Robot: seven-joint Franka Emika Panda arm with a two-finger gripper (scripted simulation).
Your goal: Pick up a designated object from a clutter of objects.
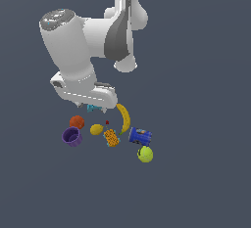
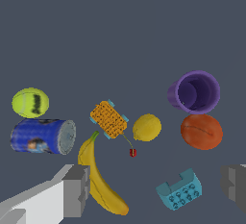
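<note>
Here the gripper (image 2: 156, 189) hangs wide open and empty above the clutter, its grey blocky fingers (image 2: 77, 189) apart, a studded teal brick (image 2: 179, 190) between them. The smooth orange-red fruit (image 2: 201, 131) lies just beside the upright purple cup (image 2: 194, 92). A glossy lemon (image 2: 146, 127) sits near the dimpled orange block (image 2: 109, 119) and curved banana (image 2: 98, 177).

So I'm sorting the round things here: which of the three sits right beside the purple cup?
The orange-red ball, the only reddish one. The lemon lies mid-cluster, and the yellow-green ball sits by the blue can, away from the purple cup.
</note>
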